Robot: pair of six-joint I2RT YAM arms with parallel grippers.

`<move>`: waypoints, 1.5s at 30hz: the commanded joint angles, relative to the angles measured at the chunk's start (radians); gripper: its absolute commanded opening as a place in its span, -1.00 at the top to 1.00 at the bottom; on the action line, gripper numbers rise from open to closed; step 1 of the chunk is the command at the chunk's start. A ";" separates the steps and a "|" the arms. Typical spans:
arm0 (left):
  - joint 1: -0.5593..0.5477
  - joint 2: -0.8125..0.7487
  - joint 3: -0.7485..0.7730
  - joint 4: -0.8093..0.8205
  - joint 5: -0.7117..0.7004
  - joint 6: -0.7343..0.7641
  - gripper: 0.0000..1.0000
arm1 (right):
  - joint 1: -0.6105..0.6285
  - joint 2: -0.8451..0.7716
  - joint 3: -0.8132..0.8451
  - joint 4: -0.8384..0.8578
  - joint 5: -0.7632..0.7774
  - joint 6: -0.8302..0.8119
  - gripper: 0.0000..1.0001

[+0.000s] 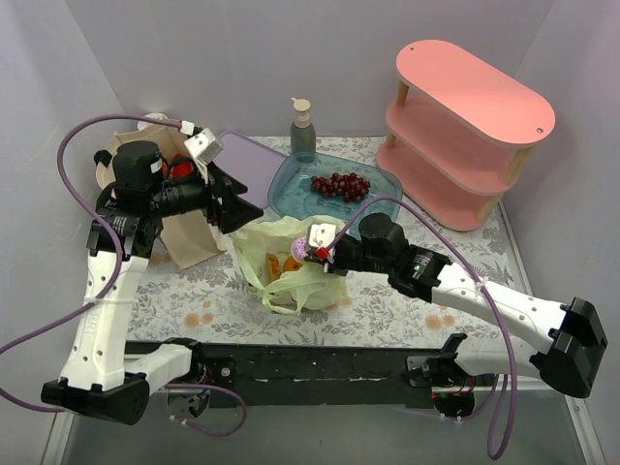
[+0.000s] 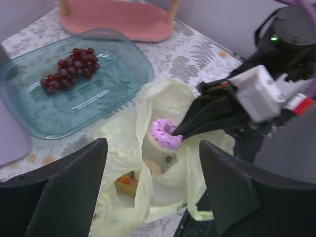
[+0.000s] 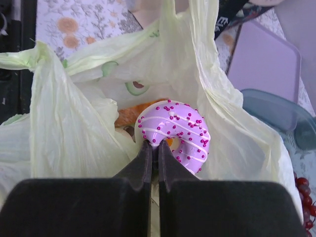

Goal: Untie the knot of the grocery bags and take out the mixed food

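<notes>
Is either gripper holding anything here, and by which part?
The right gripper pinches the pink donut by the edge of its ring, over the green bag. The left gripper is open and empty.

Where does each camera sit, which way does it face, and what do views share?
Top external: above and behind, looking down; left arm, right arm, pale-green plastic bag, clear blue tray.
Left wrist: behind the open left gripper, facing bag and tray.
Right wrist: behind the right gripper, shut on a purple-iced doughnut at the bag's mouth.
All share bag and doughnut.
</notes>
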 commanded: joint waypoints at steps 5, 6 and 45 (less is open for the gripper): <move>-0.006 0.133 -0.105 0.183 0.331 -0.292 -0.30 | -0.003 0.006 -0.033 0.168 0.084 0.015 0.97; -0.009 0.143 -0.134 0.185 0.331 -0.275 -0.22 | -0.003 0.001 -0.036 0.180 0.082 0.018 0.97; -0.129 0.286 -0.340 0.328 0.281 -0.396 1.00 | -0.003 0.011 0.018 0.174 -0.004 0.030 0.83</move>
